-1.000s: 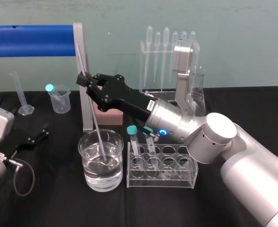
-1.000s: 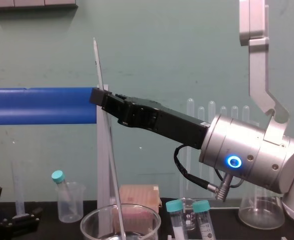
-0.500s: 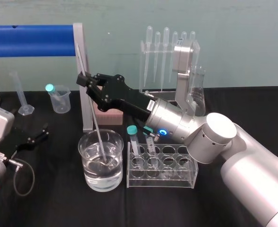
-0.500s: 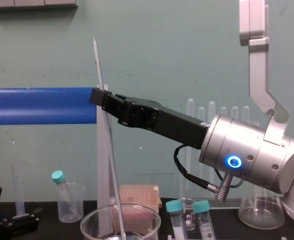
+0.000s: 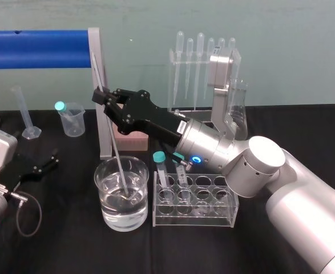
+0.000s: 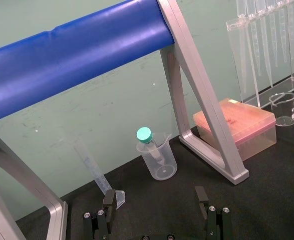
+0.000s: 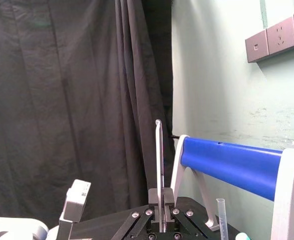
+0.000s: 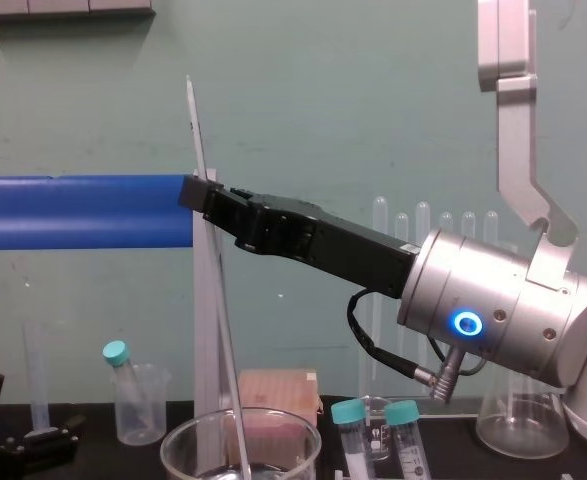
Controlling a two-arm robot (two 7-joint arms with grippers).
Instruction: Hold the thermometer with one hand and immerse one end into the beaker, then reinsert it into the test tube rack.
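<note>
Over beaker (image 5: 108,212), just left of rack (image 5: 194,201): right gripper (image 5: 101,97) pinches thermometer (image 5: 115,153) on upper part. Rod tilted, lower end in liquid, near beaker bottom. Left gripper (image 5: 37,167) parked low on table (image 5: 70,242) at left, jaws spread, empty.

Step, as judged: immersion, looks complete.

Next move calls for: lifting rod until tip clears rim, carrying it right, lining tip over free rack hole, lowering slowly, then releasing. Watch for capped tubes (image 5: 159,166) in rack's left holes.

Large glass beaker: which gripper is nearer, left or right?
Right. The right gripper holds the thermometer in the beaker; the left gripper sits low, off to its left.
</note>
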